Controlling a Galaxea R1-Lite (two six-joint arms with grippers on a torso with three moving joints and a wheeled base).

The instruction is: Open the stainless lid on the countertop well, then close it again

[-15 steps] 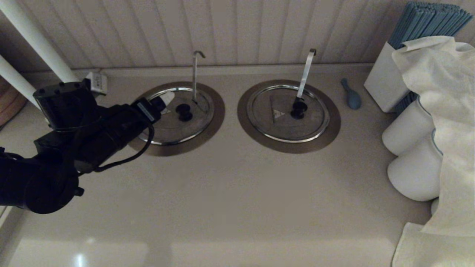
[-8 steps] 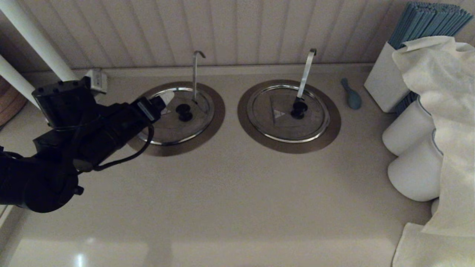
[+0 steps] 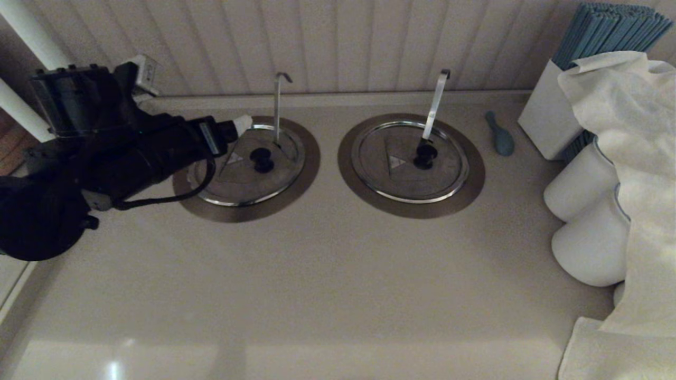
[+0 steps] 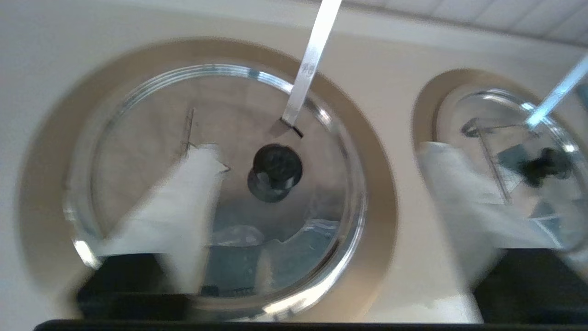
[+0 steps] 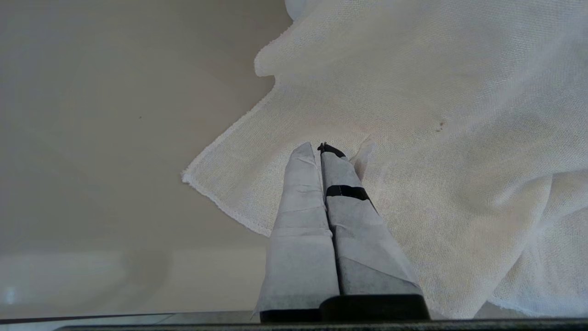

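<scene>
The stainless lid (image 3: 248,179) sits flat on the left countertop well, whose bronze-grey flange (image 3: 301,192) rings it. Its black knob (image 3: 262,159) and pale triangle mark (image 3: 234,158) show, and the thin hooked ladle handle (image 3: 277,105) stands behind the knob. My left gripper (image 3: 236,129) hovers open over the lid's far-left rim, touching nothing. The left wrist view shows the lid (image 4: 147,133), its knob (image 4: 277,168) and the flange (image 4: 381,197) between the spread fingers of the left gripper (image 4: 318,148). My right gripper (image 5: 318,149) is shut and empty above a white cloth (image 5: 436,115), out of the head view.
The twin lid (image 3: 409,174) with its wider white handle (image 3: 435,105) lies to the right. Further right are a blue spoon (image 3: 500,136), a white box of blue sticks (image 3: 546,119), white cylinders (image 3: 586,243) and draped cloth (image 3: 628,158). A white pole (image 3: 26,31) stands at far left.
My left arm has risen. The gripper now covers less of the lid, and the triangle mark has come into view. The lid has not moved.
</scene>
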